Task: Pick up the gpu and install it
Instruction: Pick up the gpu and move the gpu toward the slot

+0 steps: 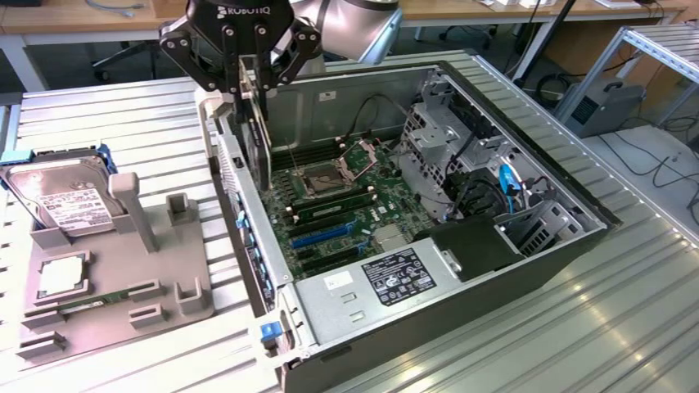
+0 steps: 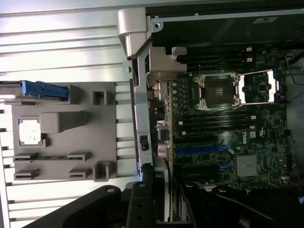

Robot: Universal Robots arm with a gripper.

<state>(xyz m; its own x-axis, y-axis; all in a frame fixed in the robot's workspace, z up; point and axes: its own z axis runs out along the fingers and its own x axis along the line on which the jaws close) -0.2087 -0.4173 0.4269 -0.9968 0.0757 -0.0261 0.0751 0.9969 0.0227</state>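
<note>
The gpu (image 1: 260, 139), a thin black card seen edge-on, hangs upright with my gripper (image 1: 251, 82) shut on its upper edge. It is in the air just inside the open computer case's rear wall (image 1: 232, 176), over the edge of the motherboard (image 1: 339, 213) and apart from the blue expansion slots (image 1: 322, 237). In the wrist view the gpu (image 2: 166, 156) runs edge-on away from my gripper (image 2: 164, 202), its silvery bracket (image 2: 164, 59) at the far end, beside the rear wall (image 2: 140, 118).
A grey fixture tray (image 1: 164, 278) on the exterior view's left carries a silver hard drive (image 1: 65, 201), a processor chip (image 1: 60, 278) and a green memory stick (image 1: 93, 303). Inside the case are the open processor socket (image 1: 327, 176), drive cages (image 1: 448, 147) and power supply (image 1: 382, 282).
</note>
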